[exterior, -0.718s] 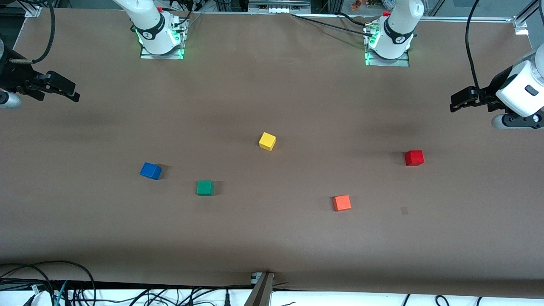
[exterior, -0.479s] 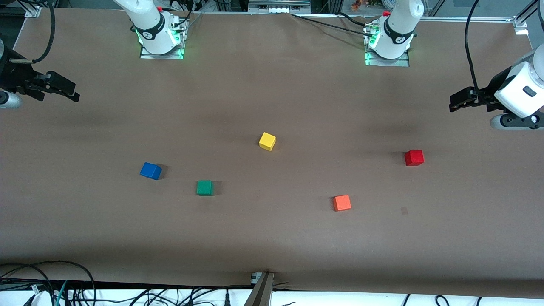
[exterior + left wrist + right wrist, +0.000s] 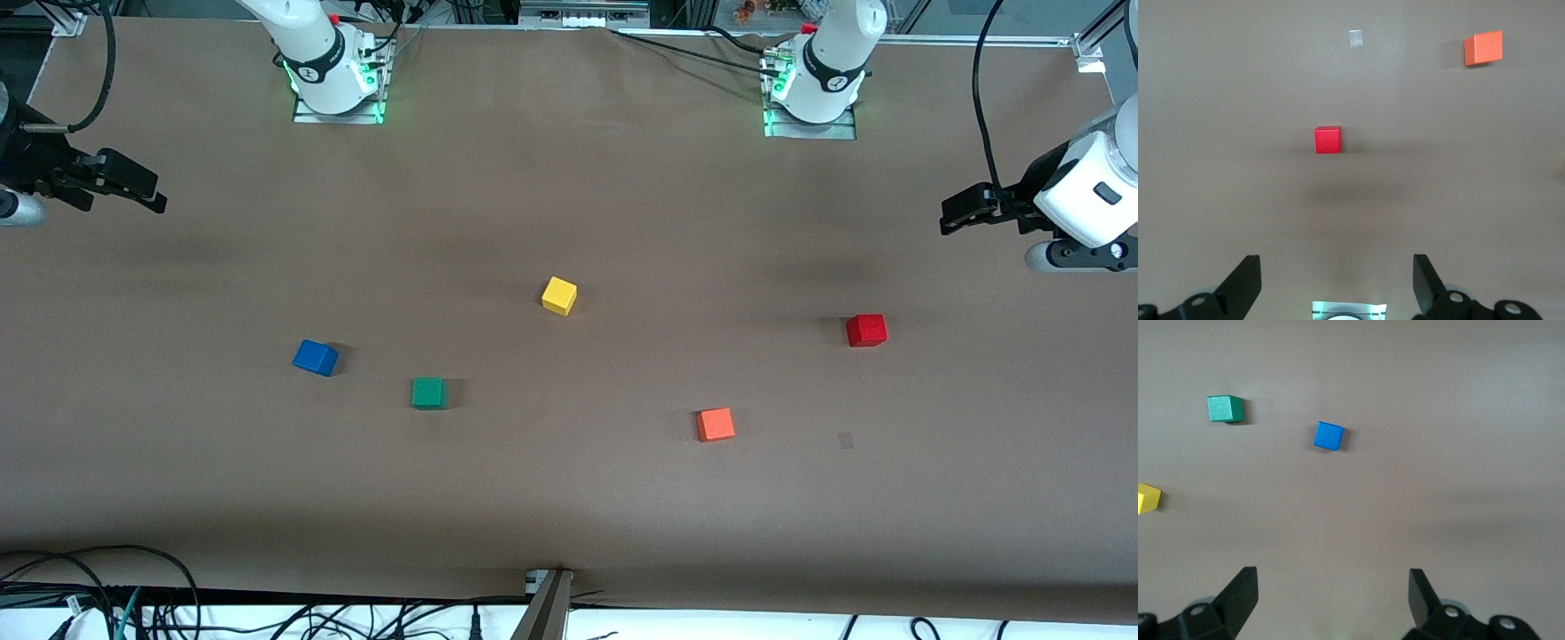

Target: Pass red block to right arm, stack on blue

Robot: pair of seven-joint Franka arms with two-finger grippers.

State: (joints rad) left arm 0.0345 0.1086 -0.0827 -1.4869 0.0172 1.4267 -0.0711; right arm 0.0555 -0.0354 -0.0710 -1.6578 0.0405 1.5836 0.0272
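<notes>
— What does your front view give you that the wrist views don't?

— All five blocks at once on the table (image 3: 569,498). Take the yellow block (image 3: 559,295) as your landmark: the red block (image 3: 866,330) lies toward the left arm's end from it, the blue block (image 3: 315,357) toward the right arm's end, both slightly nearer the camera. Your left wrist view shows only red (image 3: 1327,140) and orange (image 3: 1483,48).

— And your arms?

— Both held high at the table's ends. Your left pincer (image 3: 958,213) and right pincer (image 3: 142,191) are spread wide, released, grasping nothing.
</notes>
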